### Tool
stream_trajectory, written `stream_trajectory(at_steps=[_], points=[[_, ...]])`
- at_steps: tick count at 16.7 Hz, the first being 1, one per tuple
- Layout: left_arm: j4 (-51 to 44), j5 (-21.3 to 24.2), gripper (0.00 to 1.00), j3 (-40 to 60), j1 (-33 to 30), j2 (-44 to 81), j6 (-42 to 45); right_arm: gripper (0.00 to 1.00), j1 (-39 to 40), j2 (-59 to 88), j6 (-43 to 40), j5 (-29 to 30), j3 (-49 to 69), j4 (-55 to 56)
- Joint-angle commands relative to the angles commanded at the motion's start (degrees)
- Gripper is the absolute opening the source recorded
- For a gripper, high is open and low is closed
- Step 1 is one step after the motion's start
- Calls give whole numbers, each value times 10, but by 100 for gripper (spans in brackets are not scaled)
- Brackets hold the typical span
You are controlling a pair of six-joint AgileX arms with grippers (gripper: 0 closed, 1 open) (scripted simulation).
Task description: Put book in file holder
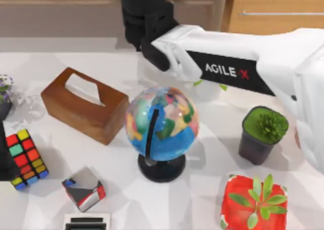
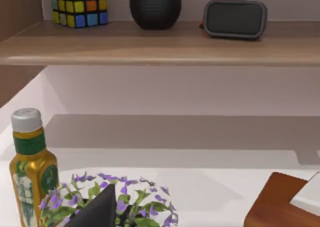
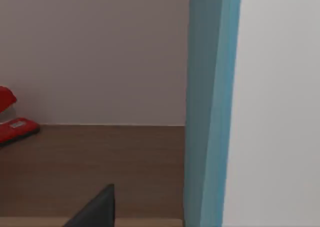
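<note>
Teal-blue edge and white face of the book (image 3: 212, 107) stand upright right in front of my right wrist camera, before a brown shelf carrying a red stapler (image 3: 10, 119). From above, my right arm reaches across the table's far side past the globe (image 1: 161, 121) and wooden tissue box (image 1: 83, 104); I cannot tell whether its claw grips the book. My left arm sits by the purple flowers (image 2: 125, 202) and oil bottle (image 2: 31, 169) at the left edge.

Right arm (image 1: 283, 58) shell: smooth white casing
Marking: black panel with white "AGILE" lettering and a red X
Wrist end: chunky black blocks
Left arm (image 1: 6, 161): dark, black edge
</note>
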Motion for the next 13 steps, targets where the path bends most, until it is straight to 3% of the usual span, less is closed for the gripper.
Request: stream_trajectory(at_steps=[6, 13], points=[[0, 0, 100, 0, 0, 0, 0, 100, -5, 14, 0, -5, 25, -11], [0, 0, 100, 0, 0, 0, 0, 47, -5, 14, 0, -5, 25, -11]])
